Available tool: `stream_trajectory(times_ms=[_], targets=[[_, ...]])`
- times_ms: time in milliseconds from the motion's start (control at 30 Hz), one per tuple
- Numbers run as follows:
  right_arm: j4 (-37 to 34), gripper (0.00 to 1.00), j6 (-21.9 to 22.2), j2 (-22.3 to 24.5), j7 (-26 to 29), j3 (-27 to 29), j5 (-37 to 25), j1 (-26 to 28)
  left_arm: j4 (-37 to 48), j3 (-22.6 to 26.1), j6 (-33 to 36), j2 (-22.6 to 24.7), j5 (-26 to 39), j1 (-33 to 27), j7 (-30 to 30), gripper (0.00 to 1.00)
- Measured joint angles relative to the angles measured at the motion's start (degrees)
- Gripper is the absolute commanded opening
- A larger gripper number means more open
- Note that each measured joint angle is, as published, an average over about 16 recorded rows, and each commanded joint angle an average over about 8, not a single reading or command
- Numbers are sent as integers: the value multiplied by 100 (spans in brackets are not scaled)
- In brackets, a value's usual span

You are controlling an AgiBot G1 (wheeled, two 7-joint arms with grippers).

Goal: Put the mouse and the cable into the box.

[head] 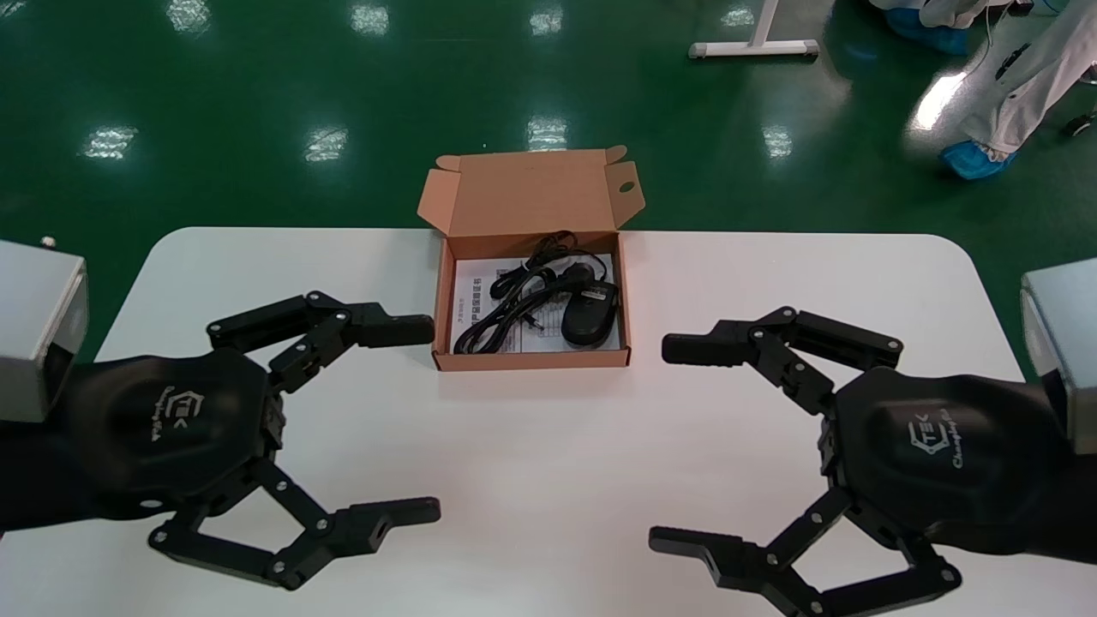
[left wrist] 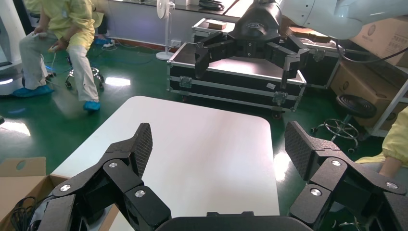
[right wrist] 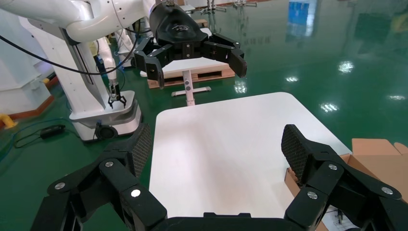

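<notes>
Our left pincer [head: 428,420] hangs over the white table [head: 531,480] with its two fingers spread wide apart and nothing between them, and our right pincer [head: 662,444] faces it from the opposite side, just as wide open and just as empty. The two point at each other, fingertips toward fingertips, with a bare stretch of tabletop between them. The cardboard box [head: 531,360] sits on the table between the two pincers, level with their farther fingers and reaching on beyond them, away from our body. The tip of the left pincer's farther finger [head: 403,330] is just beside the box's near wall on that side; we cannot tell whether it touches. The right pincer's farther finger stands a little apart from the opposite wall. The lid [head: 531,193] is open and stands up on the box's far edge, away from both pincers. Inside, the black mouse [head: 590,314] lies in the half of the box nearer the right pincer. The black cable [head: 514,304] is loosely coiled in the half nearer the left pincer, and its loops run up against the mouse. Both rest on a printed sheet [head: 476,287] that covers the box floor. From the left wrist we see our own fingers spread, the right pincer open across the table, and a corner of the box beside the farther finger. From the right wrist we see the same in mirror, with the left pincer open across the table.
</notes>
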Motion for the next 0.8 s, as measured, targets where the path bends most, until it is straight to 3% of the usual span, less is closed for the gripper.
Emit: stream_trajectory(times_ms=[800], targets=[[-62, 100, 90, -50, -40, 22, -15, 15, 37, -14, -16, 22, 0, 0, 21, 100]])
